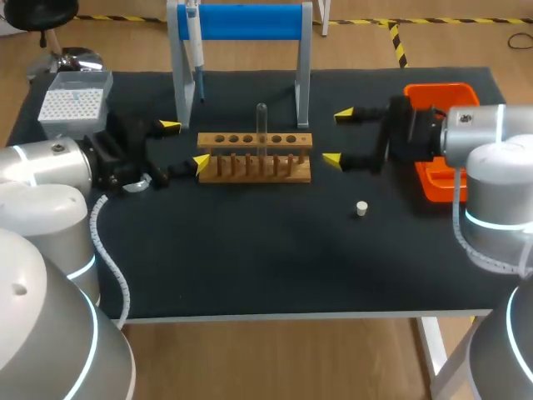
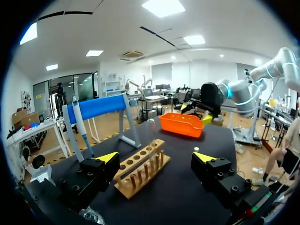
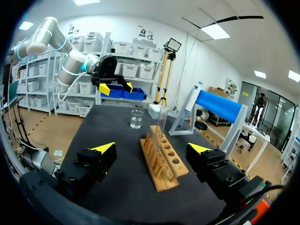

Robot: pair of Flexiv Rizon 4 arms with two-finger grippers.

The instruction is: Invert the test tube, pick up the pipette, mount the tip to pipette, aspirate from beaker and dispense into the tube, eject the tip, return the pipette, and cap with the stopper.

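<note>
Test tube (image 1: 261,125) is seen upside down in wooden rack (image 1: 255,157), mid-tabletop (image 1: 266,258). L tool (image 1: 186,146) is held spread just beside rack's left end, R tool (image 1: 337,137) spread near its right end; nothing is gripped. Pipette (image 1: 194,50) is hung on blue stand (image 1: 241,21). Stopper (image 1: 361,208) is lying on tabletop nr R tool.

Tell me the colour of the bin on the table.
Orange. The bin shows best in the left wrist view.

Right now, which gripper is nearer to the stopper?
Right. The right gripper is at the rack end close to the stopper; the left gripper is at the rack's other end.
</note>
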